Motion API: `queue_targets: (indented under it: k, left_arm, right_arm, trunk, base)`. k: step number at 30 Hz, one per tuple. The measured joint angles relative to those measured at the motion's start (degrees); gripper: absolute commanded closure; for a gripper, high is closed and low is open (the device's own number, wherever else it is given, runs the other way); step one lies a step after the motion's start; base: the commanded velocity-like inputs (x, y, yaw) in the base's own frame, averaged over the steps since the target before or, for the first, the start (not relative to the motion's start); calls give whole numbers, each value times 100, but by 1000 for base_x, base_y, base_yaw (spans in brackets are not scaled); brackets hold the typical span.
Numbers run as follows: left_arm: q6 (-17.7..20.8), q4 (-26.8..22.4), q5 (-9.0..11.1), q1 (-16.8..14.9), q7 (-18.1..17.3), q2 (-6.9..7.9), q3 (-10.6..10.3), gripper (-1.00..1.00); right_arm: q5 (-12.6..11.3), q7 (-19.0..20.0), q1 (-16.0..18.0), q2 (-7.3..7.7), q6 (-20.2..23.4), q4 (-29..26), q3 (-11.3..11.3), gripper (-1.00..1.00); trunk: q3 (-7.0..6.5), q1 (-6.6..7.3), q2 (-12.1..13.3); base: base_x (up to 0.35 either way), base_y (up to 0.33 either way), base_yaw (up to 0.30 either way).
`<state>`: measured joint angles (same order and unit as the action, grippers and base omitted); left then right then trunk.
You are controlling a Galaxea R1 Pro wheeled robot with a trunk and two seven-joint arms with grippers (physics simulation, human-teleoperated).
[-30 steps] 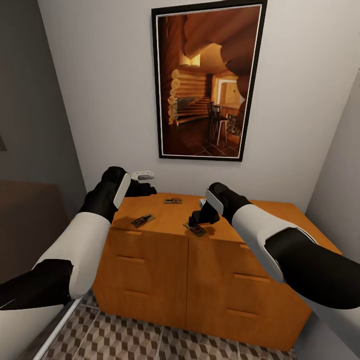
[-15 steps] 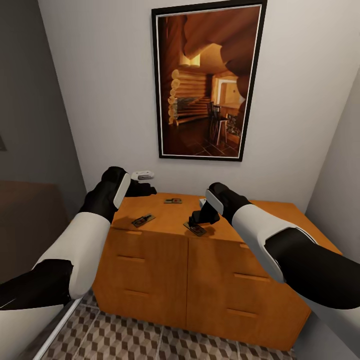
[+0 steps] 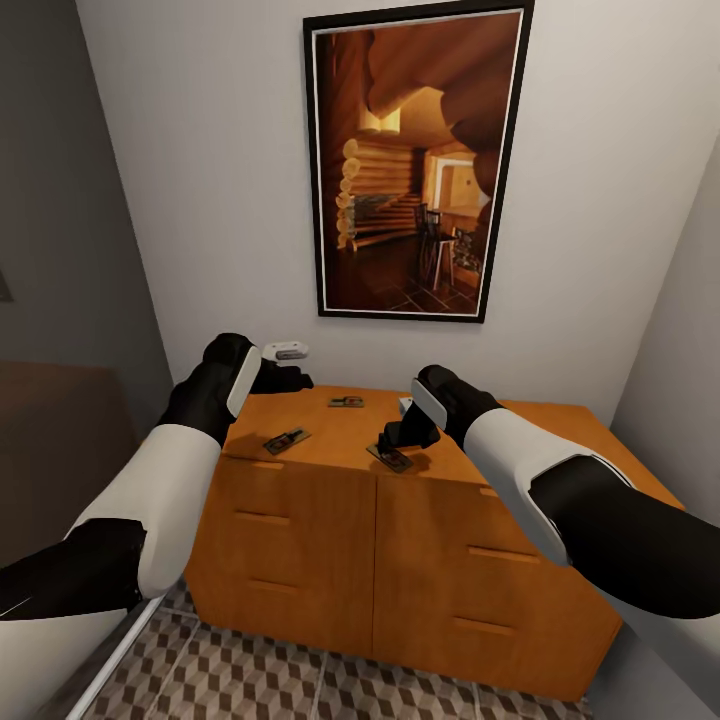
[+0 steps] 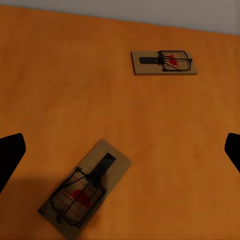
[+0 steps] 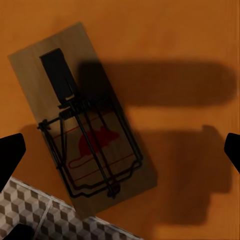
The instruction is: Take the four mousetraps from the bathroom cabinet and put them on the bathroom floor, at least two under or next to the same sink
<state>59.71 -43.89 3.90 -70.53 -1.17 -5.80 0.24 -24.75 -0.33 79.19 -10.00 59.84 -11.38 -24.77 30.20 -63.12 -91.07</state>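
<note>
Orange-brown cabinet (image 3: 340, 470) top carries the mousetraps; the right claw (image 3: 398, 440) hangs spread over the front-edge mousetrap (image 5: 82, 122). Lower squarely and pinch its wooden sides, I'd judge, clear of the wire. Left claw (image 3: 290, 380) is spread too.

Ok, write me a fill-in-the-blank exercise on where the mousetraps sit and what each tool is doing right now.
1. The mousetraps lie on the flat top of the orange-brown ___.
2. The right tool hangs with its fingers spread wide over one mousetrap that lies at the top's ___ edge.
3. The left wrist view looks past the left tool at ___ mousetraps.
4. On the wall above hangs a framed ___.

Missing words: cabinet; front; two; picture
</note>
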Motion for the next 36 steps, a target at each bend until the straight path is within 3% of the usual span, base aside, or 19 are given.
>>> queue_targets:
  k: [36]
  left_arm:
    - [0,7,0,-1,5,0,0,-100]
  right_arm:
    - [53,18,-50,0,0,-87,-15,-100]
  trunk:
    - [0,0,0]
  base:
    - [0,0,0]
